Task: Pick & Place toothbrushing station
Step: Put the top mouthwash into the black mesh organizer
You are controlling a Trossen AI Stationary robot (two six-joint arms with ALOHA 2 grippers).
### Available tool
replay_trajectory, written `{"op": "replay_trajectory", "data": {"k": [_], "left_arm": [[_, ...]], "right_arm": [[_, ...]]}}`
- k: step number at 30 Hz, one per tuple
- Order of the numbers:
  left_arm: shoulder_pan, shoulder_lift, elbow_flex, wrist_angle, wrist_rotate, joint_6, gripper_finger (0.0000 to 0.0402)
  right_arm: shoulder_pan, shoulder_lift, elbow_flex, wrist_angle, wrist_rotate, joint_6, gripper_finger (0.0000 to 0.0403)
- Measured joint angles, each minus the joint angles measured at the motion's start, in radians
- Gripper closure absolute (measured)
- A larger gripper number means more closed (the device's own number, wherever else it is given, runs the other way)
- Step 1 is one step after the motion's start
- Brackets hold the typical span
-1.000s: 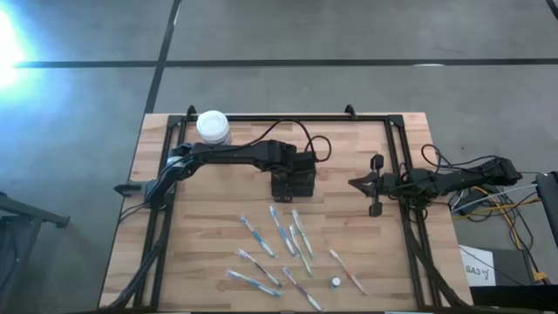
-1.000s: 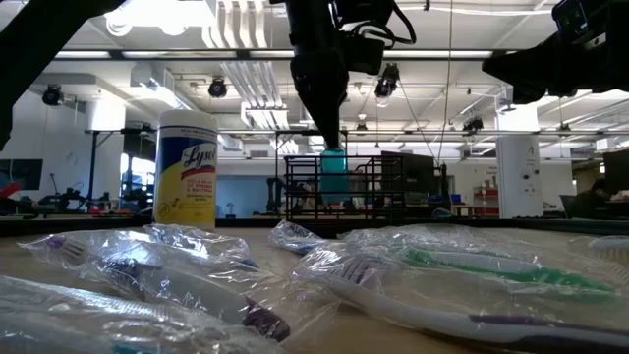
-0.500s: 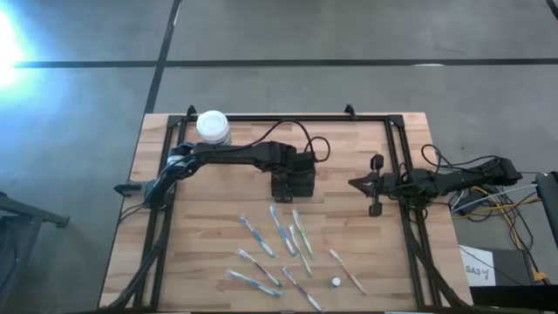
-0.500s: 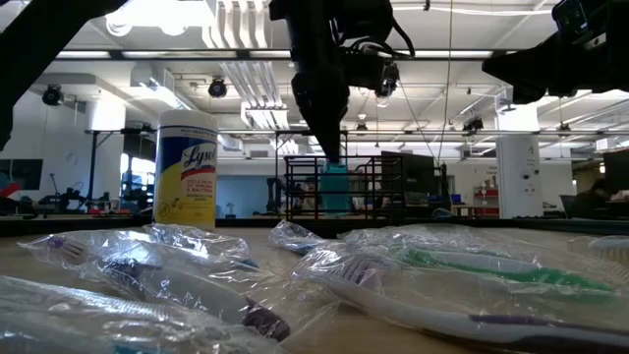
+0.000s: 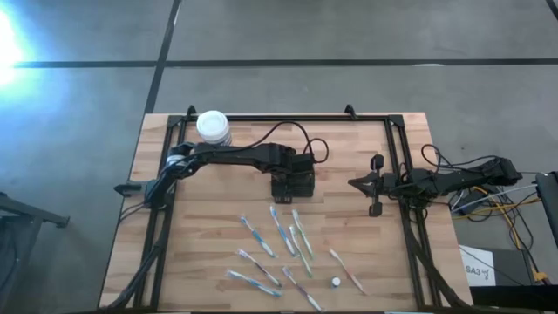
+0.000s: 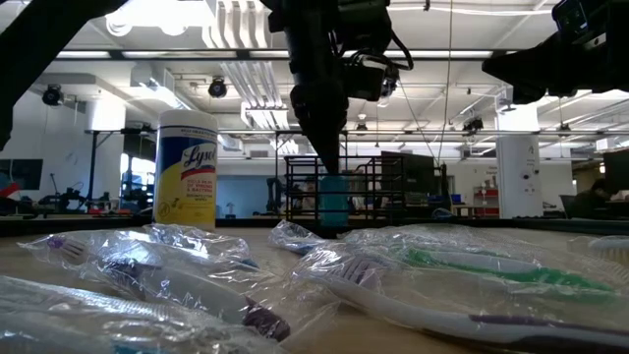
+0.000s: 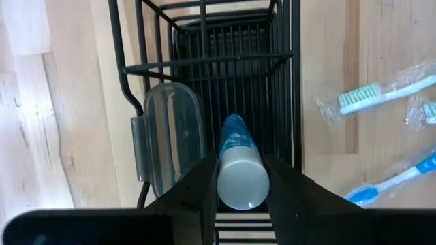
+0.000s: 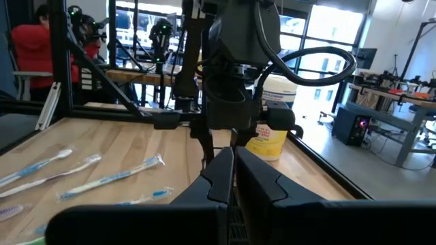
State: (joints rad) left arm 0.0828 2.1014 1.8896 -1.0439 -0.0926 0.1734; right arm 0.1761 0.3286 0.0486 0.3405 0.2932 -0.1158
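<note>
The left gripper [image 7: 240, 178] pinched a blue-tipped white tube [image 7: 240, 170] over the black wire toothbrushing station [image 5: 292, 185] at the table's [image 5: 218, 235] middle. The right gripper [image 8: 234, 170] was pressed together, well apart.

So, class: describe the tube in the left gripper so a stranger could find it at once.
Start at the wooden table and find the black wire rack near its middle. The left gripper hangs over it, holding the tube upright. Unlike the wrapped toothbrushes lying flat nearby, it is a short blue and white tube.

Jar [image 6: 187, 169] label probably reads "Lysol".
</note>
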Motion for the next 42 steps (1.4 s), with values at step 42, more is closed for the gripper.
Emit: {"op": "replay_trajectory", "data": {"k": [42], "left_arm": [[0.015,-0.005,-0.065,0.068,0.025,-0.049,0.0291]], "right_arm": [[0.0,0.0,0.0,0.0,0.0,0.003,0.039]]}}
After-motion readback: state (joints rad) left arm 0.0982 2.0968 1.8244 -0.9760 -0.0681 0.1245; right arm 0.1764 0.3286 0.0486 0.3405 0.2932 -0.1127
